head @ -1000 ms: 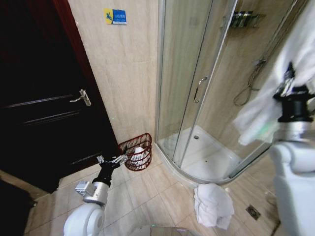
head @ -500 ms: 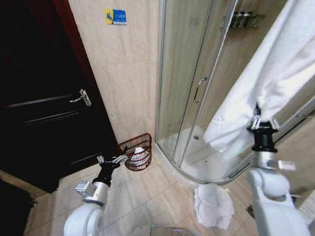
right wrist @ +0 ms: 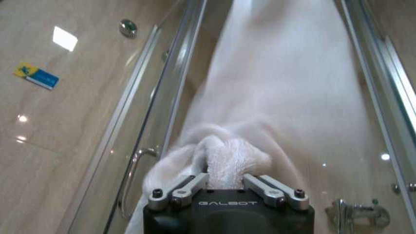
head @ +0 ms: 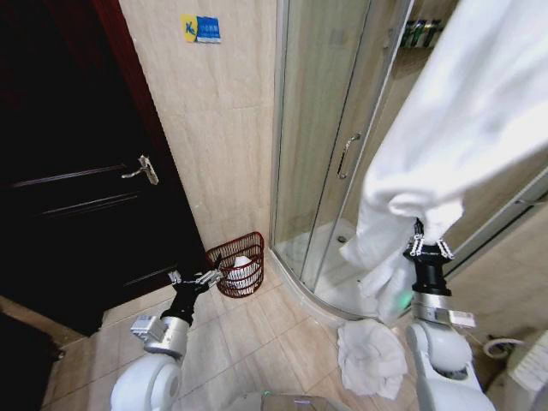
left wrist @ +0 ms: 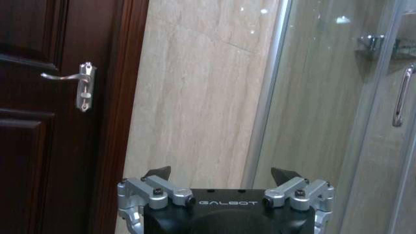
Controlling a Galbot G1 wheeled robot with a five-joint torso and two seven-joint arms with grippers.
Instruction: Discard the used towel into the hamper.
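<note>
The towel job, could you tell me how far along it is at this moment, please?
Done: the right tool is shut on a white towel, bunched between its fingers. In hand: holding it beside the shower enclosure. Left: dropping it into the hamper, near the open left tool. Another towel lies on the floor.

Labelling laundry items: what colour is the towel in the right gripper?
White, plain; the towel shows best in the right wrist view, clamped in the right gripper.

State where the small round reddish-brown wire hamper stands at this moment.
In the head view, the small round reddish-brown wire hamper stands on the tiled floor against the beige wall, between the dark wooden door and the glass shower enclosure, just beyond the open left gripper.
</note>
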